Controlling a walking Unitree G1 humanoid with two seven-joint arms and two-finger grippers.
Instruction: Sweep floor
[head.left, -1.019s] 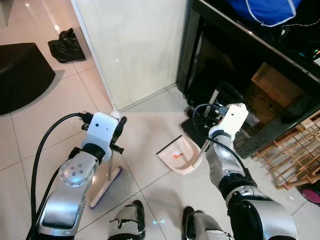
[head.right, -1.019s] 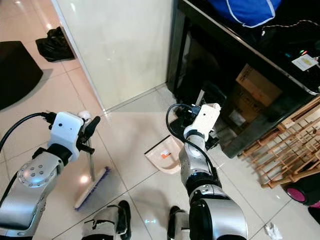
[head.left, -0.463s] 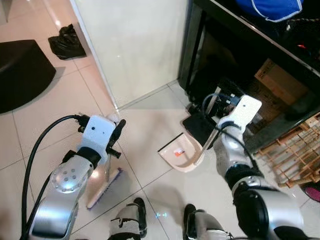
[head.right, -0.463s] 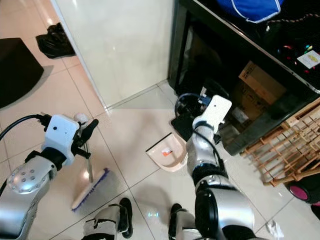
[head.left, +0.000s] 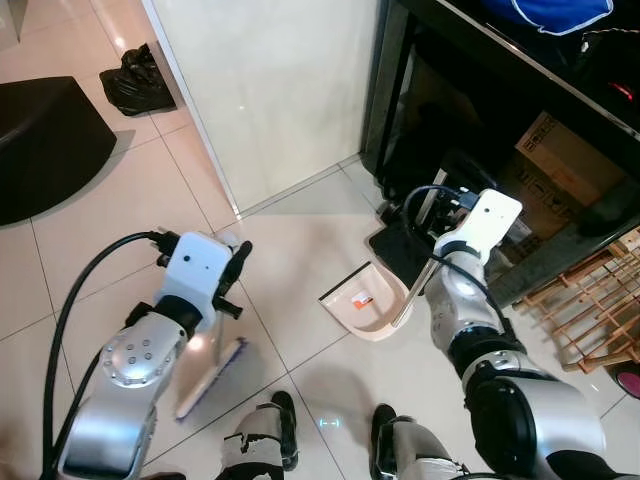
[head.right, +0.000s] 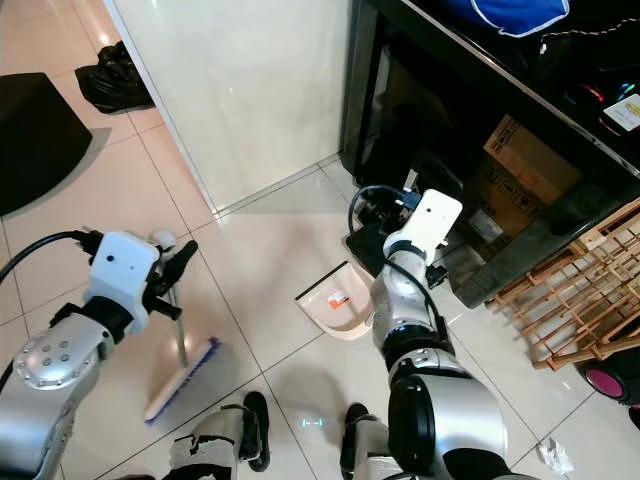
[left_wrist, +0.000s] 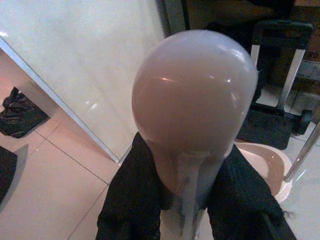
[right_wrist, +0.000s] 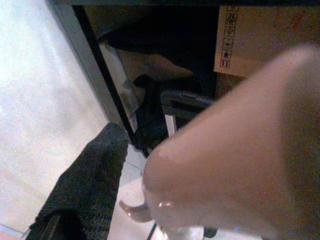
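Observation:
My left gripper (head.left: 234, 272) is shut on the top of a broom handle. Its pink rounded knob (left_wrist: 194, 100) sits between the black fingers (left_wrist: 131, 200). The broom head (head.left: 210, 376), with purple bristles, rests on the tiles by my left foot. A pink dustpan (head.left: 364, 300) stands on the floor in front of me, its mouth turned toward the white wall panel. Its long metal handle (head.left: 412, 295) rises to my right gripper (head.right: 388, 212), which is shut on the handle's pink top (right_wrist: 240, 150). One black finger (right_wrist: 85, 175) shows beside it.
A white wall panel (head.left: 280, 90) stands ahead, with a black cabinet (head.left: 400, 110) holding a cardboard box (head.left: 562, 160) to the right. A small black trolley (head.left: 402, 245) sits behind the dustpan. A wooden rack (head.left: 595, 310) is at the right, a black bag (head.left: 135, 80) and a dark mat (head.left: 45, 140) at the left.
My right gripper has moved outward toward the cabinet, tilting the dustpan handle. The left arm and the broom have barely shifted. The view has moved a little.

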